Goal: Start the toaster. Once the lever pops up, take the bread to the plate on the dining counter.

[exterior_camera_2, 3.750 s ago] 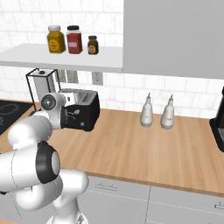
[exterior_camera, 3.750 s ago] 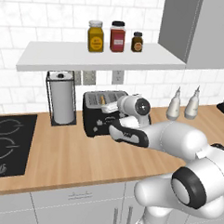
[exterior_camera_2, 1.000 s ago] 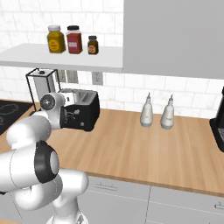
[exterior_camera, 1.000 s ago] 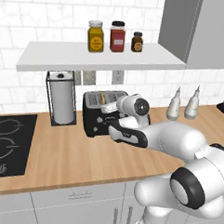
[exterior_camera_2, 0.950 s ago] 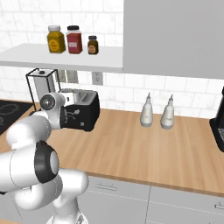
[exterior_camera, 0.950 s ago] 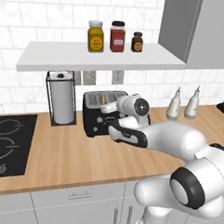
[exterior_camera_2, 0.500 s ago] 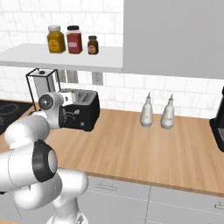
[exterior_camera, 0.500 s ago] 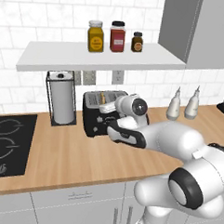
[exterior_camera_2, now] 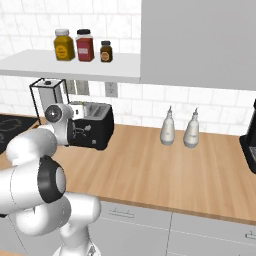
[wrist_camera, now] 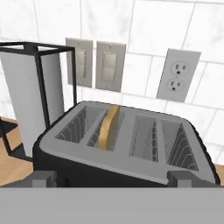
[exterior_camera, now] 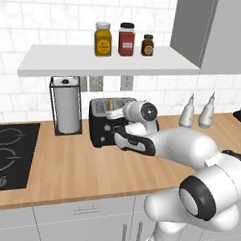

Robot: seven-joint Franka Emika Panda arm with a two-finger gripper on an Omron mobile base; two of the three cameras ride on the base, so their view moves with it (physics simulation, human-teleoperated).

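Note:
The black toaster (exterior_camera: 103,125) (exterior_camera_2: 96,128) (wrist_camera: 131,151) stands on the wood worktop against the tiled wall. A tan bread slice (wrist_camera: 108,126) (exterior_camera: 110,106) stands on edge in its second slot from the left, its top above the grey metal top. My gripper (exterior_camera: 113,127) (exterior_camera_2: 75,132) (wrist_camera: 113,178) hovers at the toaster's front, just below the top edge. It is open, with fingertips (wrist_camera: 41,177) far apart and nothing between them. The plate and the dining counter are out of view.
A paper towel holder (exterior_camera: 67,109) (wrist_camera: 30,98) stands close to the toaster's left. A black cooktop (exterior_camera: 8,154) lies further left. Two white bottles (exterior_camera: 198,110) (exterior_camera_2: 179,128) stand to the right, and a coffee machine (exterior_camera_2: 249,145) beyond them. A shelf with jars (exterior_camera: 121,40) hangs overhead.
The hand has crept slightly left along the toaster's front. The toaster and the bread look the same.

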